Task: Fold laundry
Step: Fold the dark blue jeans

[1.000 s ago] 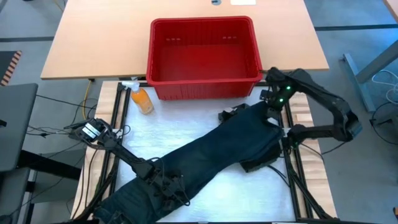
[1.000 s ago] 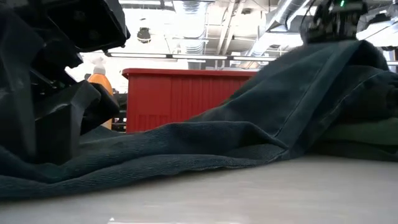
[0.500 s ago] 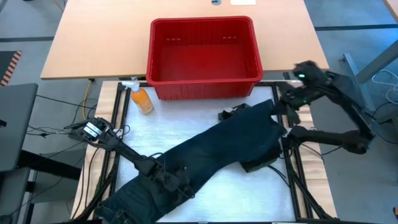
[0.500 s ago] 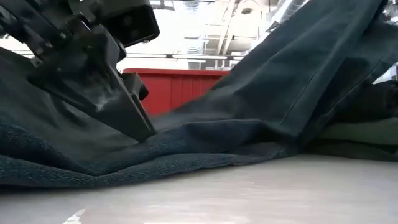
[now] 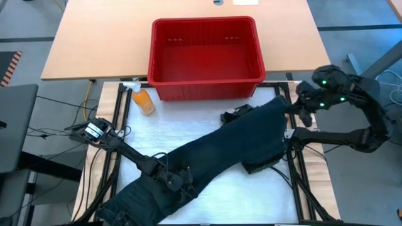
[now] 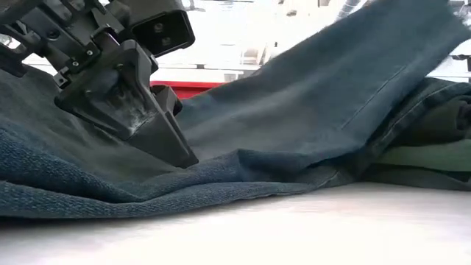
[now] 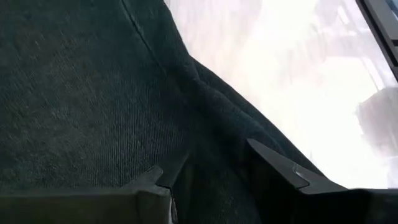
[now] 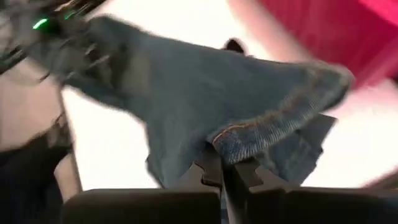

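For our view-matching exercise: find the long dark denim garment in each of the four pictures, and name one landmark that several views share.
High view: the denim garment runs diagonally from lower left to upper right.
Low view: it fills most of the picture, rising to the upper right.
Left wrist view: it covers the left side.
Right wrist view: it stretches across the middle, its hem pinched in the right tool.
Shared landmark: the red basket, also visible in the low view.

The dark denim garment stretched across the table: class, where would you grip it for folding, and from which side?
Grip the dark denim garment at its two ends. The right gripper is shut on a stitched hem, approaching from the table's right edge. The left gripper is open over the near-left end. The long diagonal shape favours holding both ends.
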`<move>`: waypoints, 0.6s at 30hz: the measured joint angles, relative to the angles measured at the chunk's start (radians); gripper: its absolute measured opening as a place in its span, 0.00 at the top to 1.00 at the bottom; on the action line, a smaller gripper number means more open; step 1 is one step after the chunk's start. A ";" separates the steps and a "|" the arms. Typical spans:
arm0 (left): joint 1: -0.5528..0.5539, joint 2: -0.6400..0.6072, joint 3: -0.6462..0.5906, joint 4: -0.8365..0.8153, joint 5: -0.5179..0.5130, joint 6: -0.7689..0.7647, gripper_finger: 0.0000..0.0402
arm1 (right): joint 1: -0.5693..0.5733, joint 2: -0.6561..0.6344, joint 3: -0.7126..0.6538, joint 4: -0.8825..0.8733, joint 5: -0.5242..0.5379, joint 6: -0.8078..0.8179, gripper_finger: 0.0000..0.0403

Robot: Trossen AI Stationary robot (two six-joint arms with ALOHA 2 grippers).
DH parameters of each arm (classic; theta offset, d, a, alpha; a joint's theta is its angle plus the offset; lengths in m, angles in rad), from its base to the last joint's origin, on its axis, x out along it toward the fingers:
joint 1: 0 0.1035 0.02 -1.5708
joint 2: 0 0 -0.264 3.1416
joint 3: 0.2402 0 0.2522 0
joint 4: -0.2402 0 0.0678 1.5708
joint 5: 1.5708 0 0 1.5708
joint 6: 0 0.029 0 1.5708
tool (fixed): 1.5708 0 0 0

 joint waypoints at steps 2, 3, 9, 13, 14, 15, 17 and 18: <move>0.000 0.000 0.000 0.000 0.017 0.002 0.68 | 0.004 0.005 -0.028 0.003 0.091 0.045 0.95; 0.000 0.000 0.000 0.000 0.026 0.002 0.68 | 0.008 0.003 -0.054 0.010 0.098 0.068 0.95; -0.009 0.000 0.000 -0.001 0.047 -0.017 0.68 | 0.016 0.015 -0.286 -0.011 0.186 0.091 0.95; -0.023 0.000 0.000 -0.021 0.049 -0.026 0.68 | 0.003 0.046 -0.485 -0.010 0.220 0.086 0.95; -0.026 0.000 0.000 -0.027 0.050 -0.028 0.68 | -0.003 0.060 -0.530 -0.010 0.241 0.084 0.95; -0.027 0.000 0.000 -0.033 0.050 -0.030 0.68 | -0.010 0.075 -0.572 -0.009 0.273 0.085 0.95; -0.026 0.000 0.000 -0.043 0.050 -0.040 0.68 | -0.027 0.109 -0.647 -0.009 0.364 0.083 0.95; -0.026 0.000 0.000 -0.045 0.050 -0.040 0.68 | -0.039 0.125 -0.677 -0.006 0.421 0.084 0.94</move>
